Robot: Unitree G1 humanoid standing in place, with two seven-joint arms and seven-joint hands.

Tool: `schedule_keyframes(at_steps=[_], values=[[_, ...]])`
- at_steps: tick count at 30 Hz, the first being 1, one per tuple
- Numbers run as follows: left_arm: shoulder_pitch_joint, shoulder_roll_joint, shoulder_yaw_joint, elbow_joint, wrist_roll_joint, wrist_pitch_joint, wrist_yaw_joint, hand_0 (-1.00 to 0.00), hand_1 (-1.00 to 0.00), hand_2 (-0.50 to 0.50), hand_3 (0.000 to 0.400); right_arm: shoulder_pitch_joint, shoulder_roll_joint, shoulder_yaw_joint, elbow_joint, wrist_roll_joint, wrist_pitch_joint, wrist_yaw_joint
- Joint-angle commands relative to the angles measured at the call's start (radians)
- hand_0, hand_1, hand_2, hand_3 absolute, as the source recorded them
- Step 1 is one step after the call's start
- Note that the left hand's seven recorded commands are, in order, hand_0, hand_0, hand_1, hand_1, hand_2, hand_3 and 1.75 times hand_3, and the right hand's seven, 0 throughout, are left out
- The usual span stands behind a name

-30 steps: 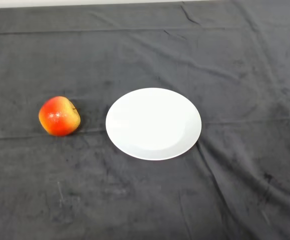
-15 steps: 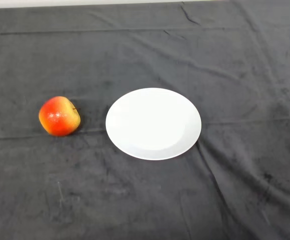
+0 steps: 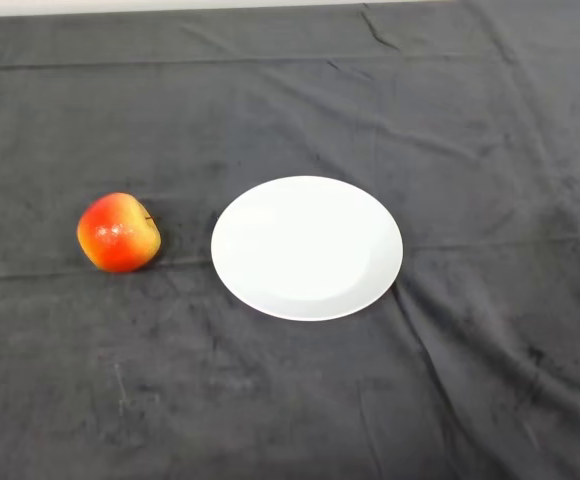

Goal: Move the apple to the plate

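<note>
From my head view, the red-and-yellow apple (image 3: 118,233) sits on the dark cloth (image 3: 300,400), just left of the white plate (image 3: 307,247) and apart from its rim, so the move is not yet begun. The plate holds nothing. My hand does not show here, so I cannot tell its state.

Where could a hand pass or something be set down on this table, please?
The plate is bare. Open cloth lies behind the apple and plate, in front of both, and right of the plate. The only tight spot is the narrow strip between apple and plate.
</note>
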Motion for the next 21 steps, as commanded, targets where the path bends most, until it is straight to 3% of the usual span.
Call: schedule_keyframes(at_steps=[1,9,21], values=[[-0.018,0.044,0.017,-0.043,-0.008,-0.022,-0.012,0.0,0.0,0.0,0.0,-0.01,-0.027,0.0118,0.024,-0.0035,-0.011,-0.0127],[-0.062,0.045,-0.001,-0.047,0.004,-0.032,-0.038,0.0,0.0,0.0,0.0,-0.01,-0.027,0.0118,0.024,-0.0035,-0.011,-0.0127],[-0.173,0.016,-0.09,-0.058,0.075,-0.071,-0.082,0.0,0.0,0.0,0.0,-0.01,-0.027,0.0118,0.024,-0.0034,-0.011,-0.0127]])
